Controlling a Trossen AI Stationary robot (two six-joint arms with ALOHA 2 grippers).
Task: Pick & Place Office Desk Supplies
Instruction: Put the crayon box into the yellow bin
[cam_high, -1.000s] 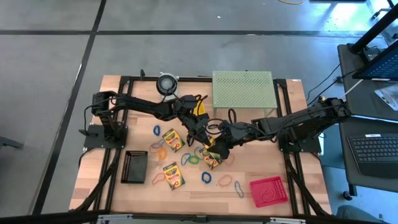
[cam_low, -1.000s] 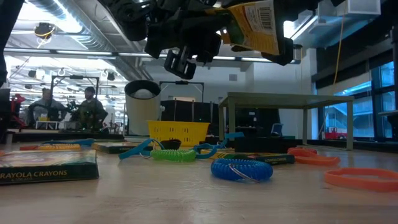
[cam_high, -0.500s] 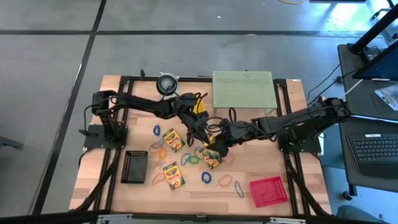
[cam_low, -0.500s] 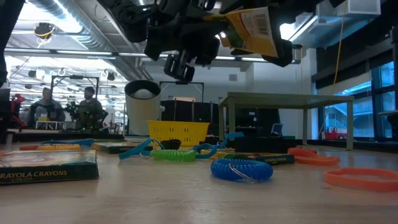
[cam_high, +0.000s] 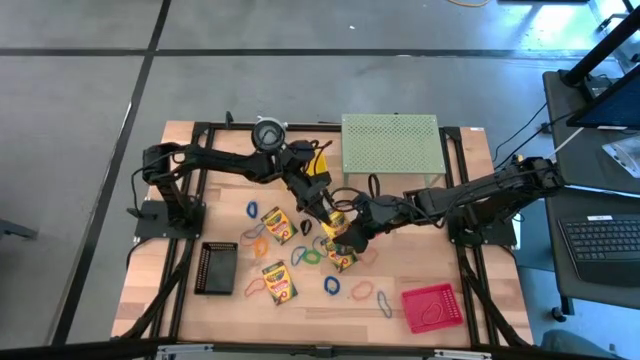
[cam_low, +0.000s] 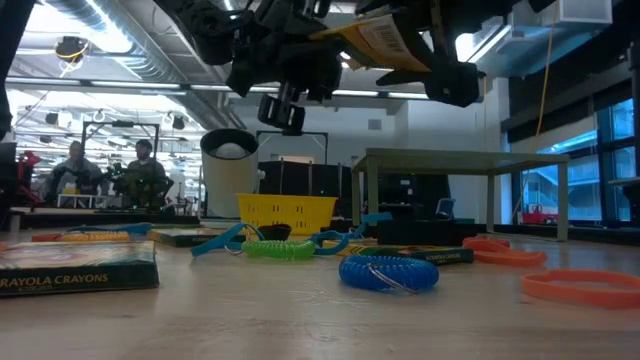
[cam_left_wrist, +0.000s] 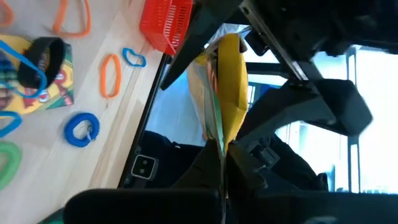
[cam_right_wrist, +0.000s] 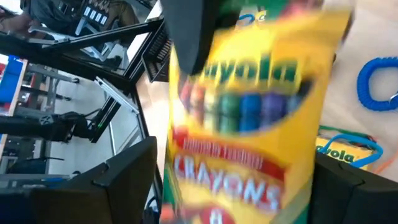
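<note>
Both arms meet over the middle of the table in the high view; left gripper reaches in from the upper left, right gripper from the right; between them, lifted off the wood, is a crayon box; same box sits at the top centre of the low view, tilted, barcode face showing, well above the tabletop; left wrist view shows it edge-on, pinched on its thin edge by the left fingers, which are clamped tight on it; right wrist view has the printed front filling the frame, with the right fingers standing wide on either side of the box; can't tell whether those pads actually touch it; other supplies on the table in the high view: one crayon box left of centre, another lower left of centre, a third just below the grippers; blue coiled band lower centre, also front centre in the low view; green band left of the third box; orange bands toward the lower right; black tray at lower left; red basket at lower right with a loop inside; pale green perforated stand at top centre-right; round roll at top centre.
</note>
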